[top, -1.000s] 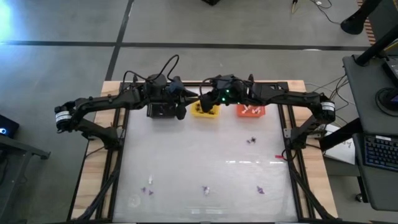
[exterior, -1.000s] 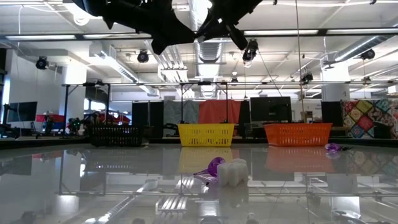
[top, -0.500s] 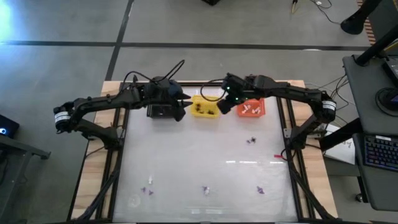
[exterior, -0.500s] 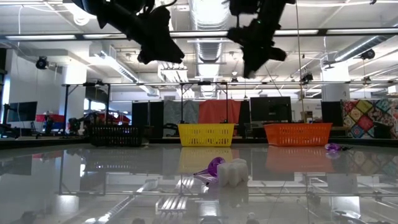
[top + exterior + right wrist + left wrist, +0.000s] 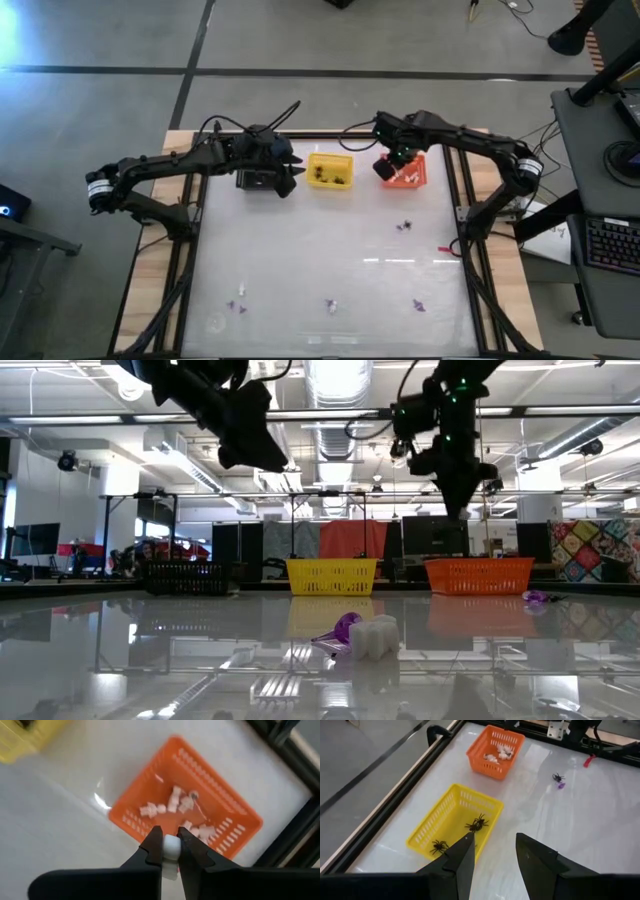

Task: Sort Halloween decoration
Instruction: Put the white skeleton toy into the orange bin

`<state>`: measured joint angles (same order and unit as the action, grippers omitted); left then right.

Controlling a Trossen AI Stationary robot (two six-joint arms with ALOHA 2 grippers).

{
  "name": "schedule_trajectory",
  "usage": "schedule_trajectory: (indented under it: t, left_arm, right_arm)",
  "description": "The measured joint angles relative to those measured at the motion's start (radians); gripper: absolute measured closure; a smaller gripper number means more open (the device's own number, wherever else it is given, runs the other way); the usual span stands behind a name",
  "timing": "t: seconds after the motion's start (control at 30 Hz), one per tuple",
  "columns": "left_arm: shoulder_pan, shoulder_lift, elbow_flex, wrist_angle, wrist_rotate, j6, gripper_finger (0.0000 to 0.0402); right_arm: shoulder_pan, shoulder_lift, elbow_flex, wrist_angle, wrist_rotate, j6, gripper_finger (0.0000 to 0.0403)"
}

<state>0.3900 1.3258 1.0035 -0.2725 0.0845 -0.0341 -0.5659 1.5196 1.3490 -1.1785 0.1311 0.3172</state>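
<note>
My right gripper [image 5: 398,160] hovers over the orange basket [image 5: 408,175], shut on a small white trinket [image 5: 171,847]; several white pieces lie in that basket [image 5: 175,805]. My left gripper [image 5: 495,854] is open and empty, held above the black basket [image 5: 256,179], next to the yellow basket [image 5: 455,825] that holds black spiders [image 5: 478,824]. Loose purple and white trinkets lie on the table: near the right side [image 5: 404,226] and along the near edge [image 5: 331,306], [image 5: 418,305], [image 5: 238,300]. My right gripper pinches the white trinket [image 5: 171,847] between its two fingers [image 5: 154,846], coming from above and pointing down. The trinket is lifted clear, over the orange basket's inside.
The three baskets stand in a row at the table's far edge, black, yellow, orange from left to right. A small red item [image 5: 447,251] lies by the right frame rail. In the low view a purple and a white trinket [image 5: 357,635] lie close to the camera. The middle of the table is open.
My right gripper has swung from above the yellow basket toward the table's right and now stands over the orange basket, still shut on the white trinket. My left gripper has stayed over the black basket.
</note>
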Motion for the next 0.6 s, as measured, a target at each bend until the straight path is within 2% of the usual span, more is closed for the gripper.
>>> schedule_trajectory:
  t: [0.23, 0.6]
  left_arm:
    - [0.001, 0.0, 0.0, -0.043, -0.037, 0.0, 0.0281]
    - [0.001, 0.0, 0.0, -0.068, -0.05, -0.002, 0.0283]
  right_arm:
    - [-0.039, 0.001, -0.121, 0.01, -0.007, -0.04, 0.0376]
    - [-0.055, 0.001, -0.213, 0.085, 0.028, -0.095, 0.0367]
